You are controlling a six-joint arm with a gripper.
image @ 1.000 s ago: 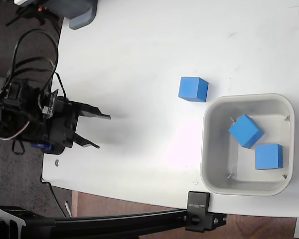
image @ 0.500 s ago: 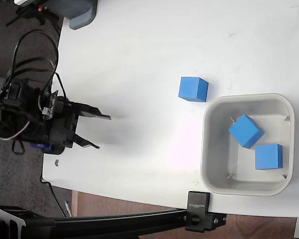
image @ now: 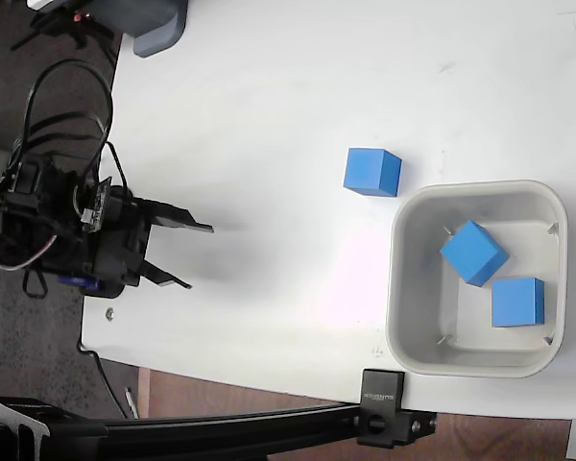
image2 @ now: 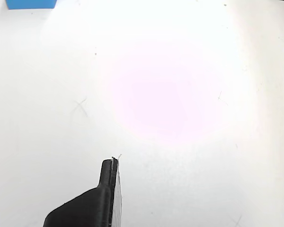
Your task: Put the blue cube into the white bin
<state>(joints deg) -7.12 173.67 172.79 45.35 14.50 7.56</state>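
In the fixed view one blue cube [image: 372,172] rests on the white table just above and left of the white bin [image: 396,288]. Two more blue cubes [image: 473,253] [image: 517,302] lie inside the bin. My gripper [image: 200,255] hovers over the table's left edge, far left of the cube, open with nothing between its fingers. The wrist view catches only a bottom strip of the blue cube [image2: 31,4] at the top left corner and one black finger [image2: 106,189] at the bottom.
A grey device [image: 158,24] sits at the table's top left corner. A black clamp [image: 384,418] on a bar grips the table's lower edge below the bin. Loose cables [image: 58,115] loop around the arm, left of the table.
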